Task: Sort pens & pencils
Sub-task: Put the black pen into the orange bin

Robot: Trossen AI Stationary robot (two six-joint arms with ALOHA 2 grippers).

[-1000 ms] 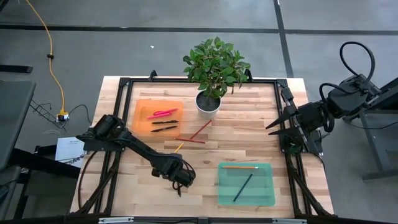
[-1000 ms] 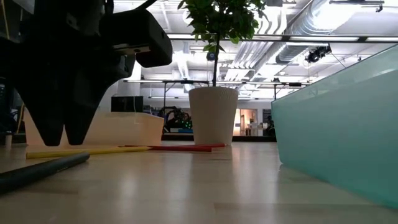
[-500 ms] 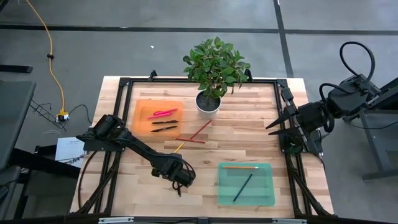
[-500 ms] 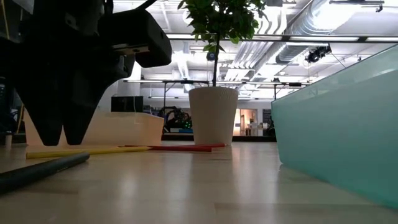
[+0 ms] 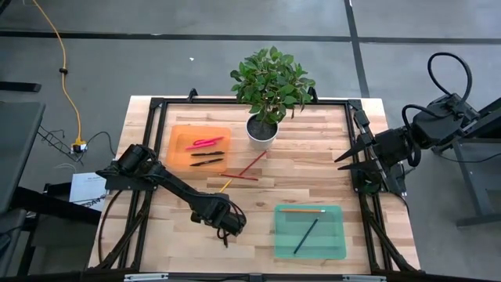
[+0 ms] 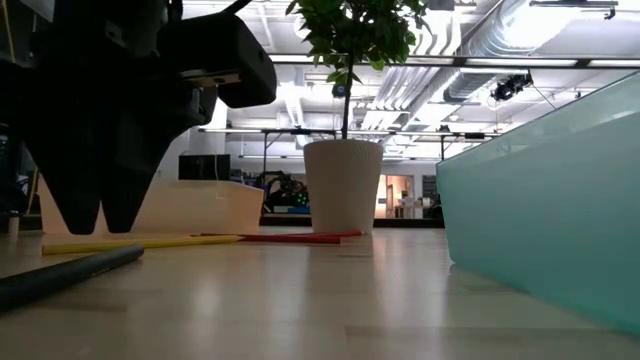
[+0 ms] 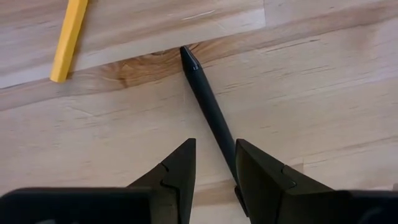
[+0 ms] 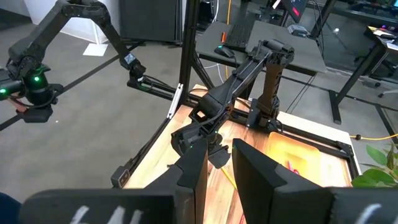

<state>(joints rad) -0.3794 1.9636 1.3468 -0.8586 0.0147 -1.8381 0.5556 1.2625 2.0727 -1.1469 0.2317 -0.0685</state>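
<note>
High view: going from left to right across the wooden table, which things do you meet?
Orange tray holding pink and dark pens → left gripper above a dark pen → white pot with the green plant → translucent green tray holding two pencils → right gripper at the table's edge.

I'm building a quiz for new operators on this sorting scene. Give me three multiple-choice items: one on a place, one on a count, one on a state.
1. Where do the pink pens lie?
A. in the orange tray
B. in the green tray
C. on the bare table

2. How many sticks lie in the green tray?
A. none
B. two
C. five

3. How does the left gripper stand?
A. shut on a yellow pencil
B. lifted far above the plant
C. low over the black pen, jaws apart

Key: 1 A, the pink sticks show inside orange. 2 B, one tan, one dark. 3 C, the pen runs between the jaws.
</note>
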